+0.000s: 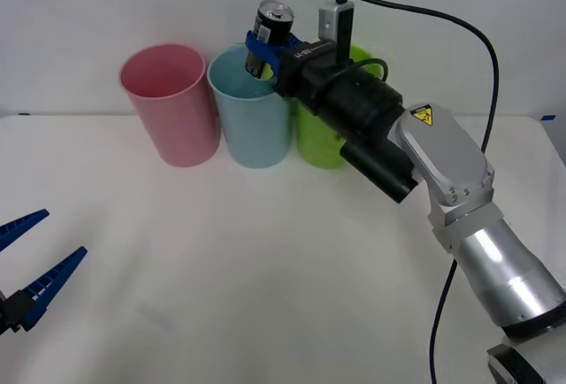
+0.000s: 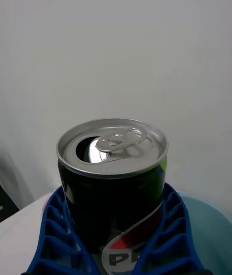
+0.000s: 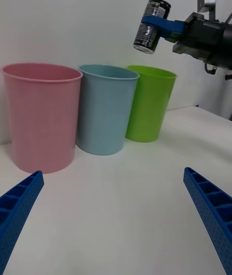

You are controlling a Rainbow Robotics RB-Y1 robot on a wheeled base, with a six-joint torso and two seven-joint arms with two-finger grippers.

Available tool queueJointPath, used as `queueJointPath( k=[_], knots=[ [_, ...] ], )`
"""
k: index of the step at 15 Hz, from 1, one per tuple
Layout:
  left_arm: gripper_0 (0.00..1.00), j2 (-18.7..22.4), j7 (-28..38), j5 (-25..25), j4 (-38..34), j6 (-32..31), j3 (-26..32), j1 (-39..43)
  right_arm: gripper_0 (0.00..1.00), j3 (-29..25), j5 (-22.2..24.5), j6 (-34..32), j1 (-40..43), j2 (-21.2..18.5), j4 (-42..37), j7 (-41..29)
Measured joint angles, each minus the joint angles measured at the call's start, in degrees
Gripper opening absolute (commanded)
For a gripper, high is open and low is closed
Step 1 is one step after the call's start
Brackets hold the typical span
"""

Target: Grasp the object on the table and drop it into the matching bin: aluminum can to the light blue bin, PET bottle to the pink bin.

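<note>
Can: the small dark grey-black metal drink can (image 1: 268, 37) with a shiny silver top and pull tab is held up in the air, tilted a little, over the back rim of the light blue bin. The table is not touched by it.
Right gripper: the right gripper (image 1: 263, 55) with blue ribbed fingers is closed around the middle of the can, one finger (image 2: 58, 236) on each side.
Left gripper: the left gripper (image 1: 34, 258) is parked up in the air near the front left edge of the white table (image 1: 265, 269), with its fingers spread wide and nothing held.
Bins: three tall plastic cups are lined up along the back edge of the table. The pink bin (image 1: 170, 105) is on the left, the light blue bin (image 1: 252, 123) is in the middle, the lime green bin (image 3: 149, 103) is on the right. They are just beside each other.
Feel of the can: it is judged to be light, since the tab hole looks open. The thin metal is stiff but can be dented if squeezed hard. The smooth round side is likely slippery.
Best hold: the middle of the side is best gripped, as is done now, not the top rim.
</note>
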Motion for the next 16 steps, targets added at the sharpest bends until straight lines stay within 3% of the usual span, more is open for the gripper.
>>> queueJointPath(
  k=[9,16],
  knots=[
    [1.00,0.0,0.0,0.0,0.0,0.0,0.0,0.0,0.00,0.0,2.3,10.7,-10.9,8.2,16.1,2.3],
    [1.00,0.0,0.0,0.0,0.0,0.0,0.0,0.0,0.00,0.1,4.3,17.6,-13.5,11.8,20.6,4.9]
  ],
)
